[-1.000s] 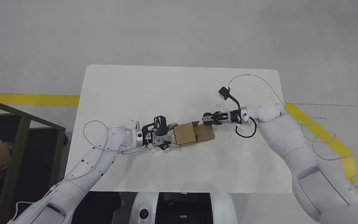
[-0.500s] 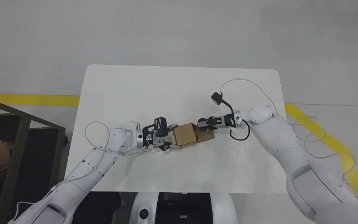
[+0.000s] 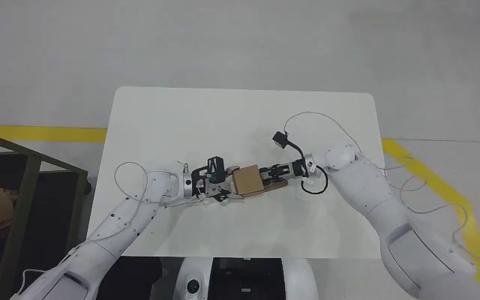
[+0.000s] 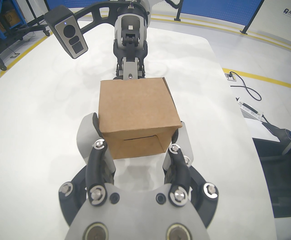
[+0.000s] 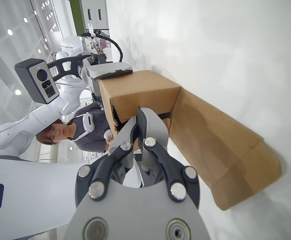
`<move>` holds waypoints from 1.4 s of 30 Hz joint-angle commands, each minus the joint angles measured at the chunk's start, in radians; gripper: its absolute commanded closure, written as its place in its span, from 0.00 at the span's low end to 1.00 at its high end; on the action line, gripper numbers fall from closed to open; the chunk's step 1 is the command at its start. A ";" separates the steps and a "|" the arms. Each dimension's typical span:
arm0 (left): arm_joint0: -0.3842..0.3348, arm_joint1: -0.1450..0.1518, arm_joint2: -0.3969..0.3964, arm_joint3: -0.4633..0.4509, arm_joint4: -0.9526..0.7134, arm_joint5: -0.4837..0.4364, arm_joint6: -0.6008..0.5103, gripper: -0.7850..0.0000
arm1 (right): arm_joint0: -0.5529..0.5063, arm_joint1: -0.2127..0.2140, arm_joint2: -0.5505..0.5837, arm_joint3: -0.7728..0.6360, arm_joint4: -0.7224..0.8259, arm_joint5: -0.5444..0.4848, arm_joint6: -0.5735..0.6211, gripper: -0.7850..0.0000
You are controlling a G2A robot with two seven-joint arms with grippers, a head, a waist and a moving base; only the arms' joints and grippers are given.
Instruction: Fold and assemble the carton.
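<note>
Near the middle of the tabletop (image 3: 187, 120), the left gripper (image 4: 137, 126) pinches the carton (image 4: 136, 102); the right gripper (image 5: 139, 118), jaws pressed together, seems to tuck its end. Next, fold the lid (image 5: 216, 147) over.

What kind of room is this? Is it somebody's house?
Probably a robot lab or workshop, not a house: a plain white table stands on a grey floor marked with yellow tape lines, and blue partition panels stand beyond it.

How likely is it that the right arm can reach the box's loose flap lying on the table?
Probably yes: the flap lies flat right next to the right gripper, nothing between them, while the left gripper holds the box.
</note>
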 commanded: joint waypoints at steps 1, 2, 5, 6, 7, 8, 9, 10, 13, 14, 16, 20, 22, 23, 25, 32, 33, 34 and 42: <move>0.000 0.000 0.000 0.000 0.001 -0.001 0.000 0.38 | -0.002 -0.003 -0.005 0.001 0.008 0.000 0.000 1.00; -0.001 0.000 0.000 0.000 0.000 -0.001 0.000 0.38 | -0.002 -0.005 -0.008 0.003 0.012 0.000 0.000 1.00; -0.002 0.000 -0.001 0.000 0.000 -0.002 -0.001 0.39 | -0.005 -0.011 -0.017 0.005 0.024 0.001 0.001 1.00; -0.003 0.000 0.000 -0.001 0.000 -0.002 -0.001 0.39 | -0.006 -0.013 -0.019 0.004 0.031 0.000 0.000 1.00; -0.003 -0.001 0.000 -0.001 0.001 -0.002 -0.001 0.39 | -0.006 -0.014 -0.021 0.005 0.034 0.000 0.000 1.00; -0.003 -0.001 0.000 -0.001 0.000 -0.003 0.001 0.39 | -0.006 -0.015 -0.023 0.007 0.037 -0.001 -0.001 1.00; -0.004 -0.001 0.001 0.000 0.000 -0.003 0.001 0.39 | -0.006 -0.016 -0.025 0.008 0.041 -0.001 -0.002 1.00; -0.004 -0.001 0.001 0.000 0.000 -0.003 0.001 0.39 | -0.007 -0.017 -0.026 0.009 0.045 -0.001 -0.001 1.00; -0.006 -0.003 0.005 -0.001 -0.001 -0.003 -0.001 0.39 | -0.010 -0.018 -0.032 0.009 0.056 -0.002 -0.002 1.00; -0.007 -0.003 0.006 0.000 -0.001 -0.002 -0.001 0.39 | -0.009 -0.019 -0.034 0.009 0.057 -0.002 -0.002 1.00; -0.008 -0.004 0.008 0.000 -0.003 -0.002 0.000 0.39 | -0.009 -0.019 -0.036 0.010 0.063 -0.002 -0.002 1.00; -0.011 -0.005 0.009 0.003 0.001 -0.005 0.003 0.39 | 0.000 -0.009 -0.028 0.029 0.067 -0.009 -0.009 1.00; -0.011 -0.004 0.007 0.004 0.001 -0.006 0.006 0.39 | 0.005 0.001 -0.020 0.038 0.064 -0.013 -0.013 1.00; -0.010 -0.004 0.005 0.004 0.002 -0.007 0.007 0.39 | 0.007 0.007 -0.014 0.043 0.063 -0.015 -0.015 1.00; -0.008 -0.002 0.002 0.003 0.005 -0.007 0.011 0.40 | 0.010 0.021 -0.001 0.049 0.061 -0.018 -0.018 1.00; 0.011 0.007 -0.021 -0.024 0.017 -0.010 0.035 0.42 | -0.001 0.088 0.090 0.068 0.082 -0.056 -0.056 1.00; 0.017 0.010 -0.026 -0.030 0.022 -0.012 0.037 0.42 | -0.005 0.098 0.102 0.066 0.081 -0.056 -0.056 1.00; 0.023 0.013 -0.033 -0.037 0.026 -0.014 0.039 0.42 | -0.009 0.108 0.114 0.061 0.078 -0.053 -0.053 1.00; 0.081 0.040 -0.108 -0.107 0.037 -0.022 0.087 0.40 | -0.057 0.152 0.172 0.017 0.071 0.039 -0.003 1.00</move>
